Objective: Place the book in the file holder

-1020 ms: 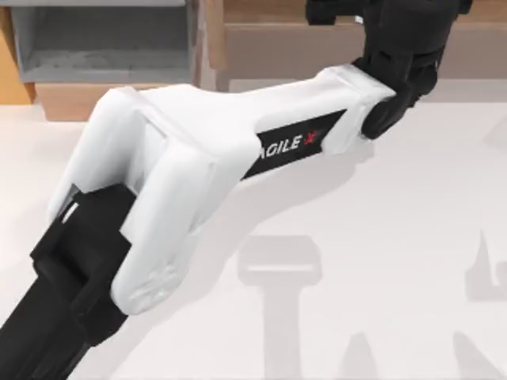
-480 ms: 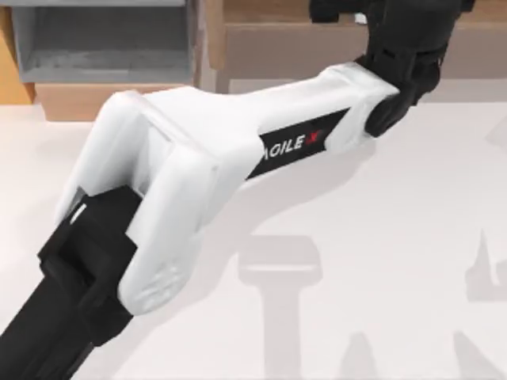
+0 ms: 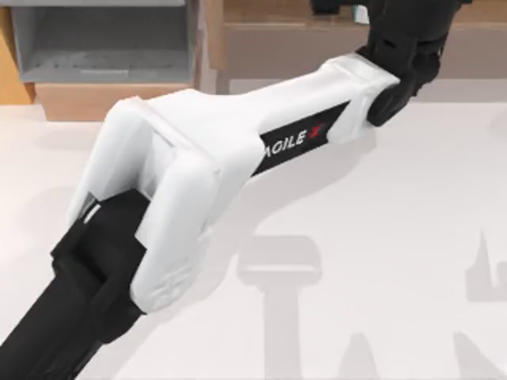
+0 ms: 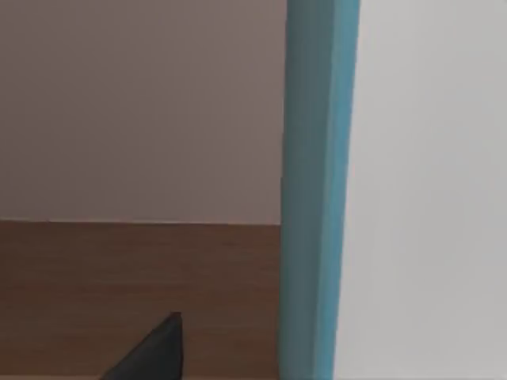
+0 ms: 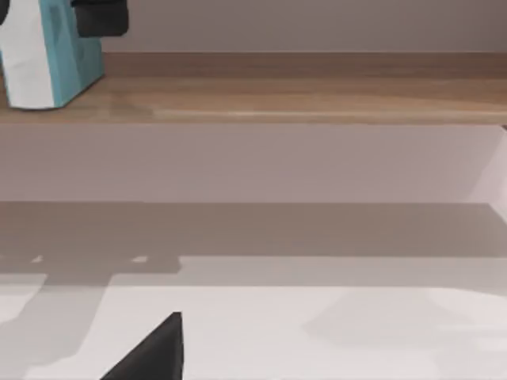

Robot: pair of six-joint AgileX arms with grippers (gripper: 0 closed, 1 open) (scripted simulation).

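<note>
So the file holder sat at the far left of the counter, grey walls with a tan front panel, and its open compartment looked bare inside from above. Right beside it, running off to the right along the far edge, was the long brown wooden shelf.

Room-wise, the near and right parts of the counter were wide open, just shadows on the white surface. The left arm stretched diagonally from the near left corner up to the far edge, its black wrist ending over the shelf, well right of the file holder.

The book was up there too. In the right wrist view it stood upright over the shelf's top board, teal cover and white page edges, with a black finger of the left claw by its upper part. In the left wrist view the book's teal edge ran straight up and down right in front of the camera, so that claw was around it but still open. The right claw was parked low over the counter, facing the shelf, and I couldn't tell how open it was.
</note>
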